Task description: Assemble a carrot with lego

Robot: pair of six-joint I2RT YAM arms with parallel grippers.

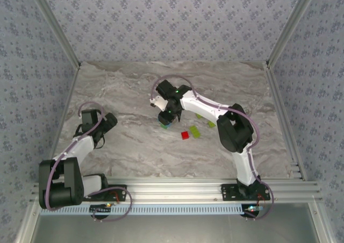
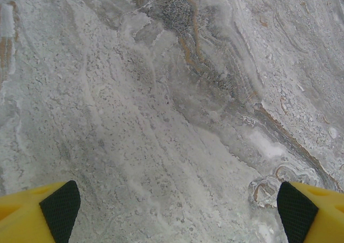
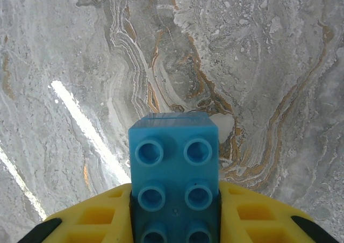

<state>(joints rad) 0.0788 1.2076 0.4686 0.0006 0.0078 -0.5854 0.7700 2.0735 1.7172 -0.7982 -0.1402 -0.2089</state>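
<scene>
Right wrist shows a studded light-blue brick [image 3: 173,168].

The blue lego brick [image 3: 173,168] is smooth, shiny plastic. The fingers [image 3: 91,219] of the right gripper [image 3: 174,221] are yellow plastic, and the black pads [image 2: 60,211] of the left gripper [image 2: 177,213] look rough and bumpy. The table top [image 2: 161,119] looks like glossy, veined stone, and the rail [image 1: 177,192] at its near edge is ridged grey metal.
</scene>
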